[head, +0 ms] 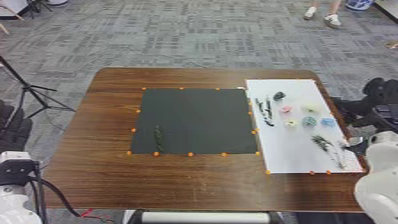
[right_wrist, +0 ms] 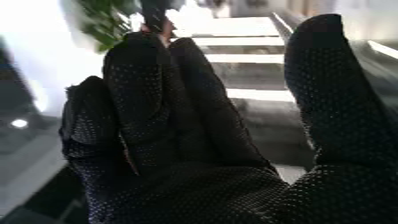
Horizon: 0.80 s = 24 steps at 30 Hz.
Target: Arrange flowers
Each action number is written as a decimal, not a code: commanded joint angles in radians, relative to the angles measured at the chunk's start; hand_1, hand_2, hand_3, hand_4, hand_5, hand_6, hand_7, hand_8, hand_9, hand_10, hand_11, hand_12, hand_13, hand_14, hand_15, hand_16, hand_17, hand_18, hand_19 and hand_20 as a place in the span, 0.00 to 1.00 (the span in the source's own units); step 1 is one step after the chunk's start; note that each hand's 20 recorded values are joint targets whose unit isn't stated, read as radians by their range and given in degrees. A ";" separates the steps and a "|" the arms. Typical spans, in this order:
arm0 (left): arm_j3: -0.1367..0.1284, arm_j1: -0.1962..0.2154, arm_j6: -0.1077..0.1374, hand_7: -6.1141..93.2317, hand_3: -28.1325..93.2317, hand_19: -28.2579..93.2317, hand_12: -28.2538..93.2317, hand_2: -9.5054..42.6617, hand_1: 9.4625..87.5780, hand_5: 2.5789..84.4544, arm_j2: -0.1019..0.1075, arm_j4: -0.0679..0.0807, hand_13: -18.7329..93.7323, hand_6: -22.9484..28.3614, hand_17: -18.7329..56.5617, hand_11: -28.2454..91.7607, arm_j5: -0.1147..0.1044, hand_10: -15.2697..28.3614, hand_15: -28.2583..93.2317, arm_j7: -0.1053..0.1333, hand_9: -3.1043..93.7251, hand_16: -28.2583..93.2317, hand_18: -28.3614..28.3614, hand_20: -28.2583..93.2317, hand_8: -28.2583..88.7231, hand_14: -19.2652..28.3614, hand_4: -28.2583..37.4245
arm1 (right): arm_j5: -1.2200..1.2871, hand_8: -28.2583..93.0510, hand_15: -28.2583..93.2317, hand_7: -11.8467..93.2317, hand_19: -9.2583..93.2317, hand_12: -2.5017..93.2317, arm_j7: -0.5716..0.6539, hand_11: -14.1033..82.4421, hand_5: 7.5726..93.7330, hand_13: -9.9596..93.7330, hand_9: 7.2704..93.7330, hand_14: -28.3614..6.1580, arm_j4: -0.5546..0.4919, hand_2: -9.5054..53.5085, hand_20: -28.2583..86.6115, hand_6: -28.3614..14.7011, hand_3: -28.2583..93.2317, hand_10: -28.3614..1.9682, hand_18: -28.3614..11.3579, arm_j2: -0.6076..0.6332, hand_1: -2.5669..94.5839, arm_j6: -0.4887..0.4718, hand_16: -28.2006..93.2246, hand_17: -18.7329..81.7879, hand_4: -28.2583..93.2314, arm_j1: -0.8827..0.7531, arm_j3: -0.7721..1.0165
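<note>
Five small round flower heads lie loosely grouped on a white rectangular sheet: a pink flower, a pale green-cream flower, a pale yellow flower, a grey-blue flower and a brighter blue flower. Near them, on the same sheet, lie a small dark clump and slender dark pieces, with a feathery green sprig and thin pale stems closer to the robot. One narrow dark-green sprig lies lengthwise on a dark grey rectangular sheet, inside its near left corner. Small orange markers dot the edges of both sheets, which rest on a brown wooden table. Beside the table's right edge is the right hand, half open, fingers bent and thumb spread well away, with nothing in its grasp. The left hand is at the far left; how far open it is, or whether it holds anything, I cannot tell. Around the table runs grey patterned carpet, with a black tripod on the left. A blue-and-white pot stands at the far right, its contents too small to tell.
</note>
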 commanded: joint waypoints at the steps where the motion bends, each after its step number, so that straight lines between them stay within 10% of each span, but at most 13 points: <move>1: 0.009 0.015 0.007 0.21 0.85 0.43 0.30 0.47 0.15 0.47 -0.008 -0.009 0.34 0.61 0.18 0.43 0.002 0.66 0.44 0.032 0.32 0.20 0.69 0.32 0.16 0.66 0.00 | 0.060 0.17 0.79 0.23 0.97 0.24 0.068 0.35 0.61 0.68 0.61 0.33 0.009 0.00 0.56 0.41 0.83 0.22 0.00 -0.015 0.35 -0.105 0.51 0.55 0.00 -0.091 0.075; 6: 0.027 -0.004 0.037 0.21 0.83 0.43 0.30 0.53 0.12 0.47 0.000 -0.006 0.35 0.61 0.18 0.43 -0.027 0.66 0.45 0.063 0.32 0.20 0.69 0.33 0.16 0.66 0.00 | 0.061 0.17 0.79 0.23 0.97 0.25 0.069 0.36 0.61 0.68 0.62 0.35 0.017 0.00 0.57 0.42 0.83 0.25 0.00 -0.014 0.37 -0.082 0.51 0.55 0.00 -0.128 0.100; 16: 0.037 -0.022 0.040 0.22 0.85 0.43 0.30 0.52 0.13 0.47 0.005 0.000 0.35 0.61 0.18 0.44 -0.007 0.66 0.46 0.033 0.32 0.19 0.69 0.33 0.15 0.66 0.00 | 0.103 0.17 0.81 0.23 0.96 0.28 0.074 0.41 0.62 0.67 0.62 0.36 0.060 0.00 0.58 0.44 0.66 0.30 0.02 -0.045 0.55 -0.100 0.55 0.55 0.00 -0.119 0.042; 24: 0.046 -0.021 0.042 0.23 0.85 0.44 0.30 0.51 0.14 0.48 0.007 -0.005 0.35 0.61 0.18 0.44 -0.004 0.66 0.47 0.026 0.33 0.19 0.69 0.33 0.15 0.67 0.00 | 0.057 0.16 0.82 0.24 0.96 0.29 0.071 0.45 0.63 0.68 0.64 0.35 0.118 0.00 0.59 0.45 0.76 0.30 0.02 -0.093 0.43 -0.063 0.55 0.56 0.00 -0.087 -0.062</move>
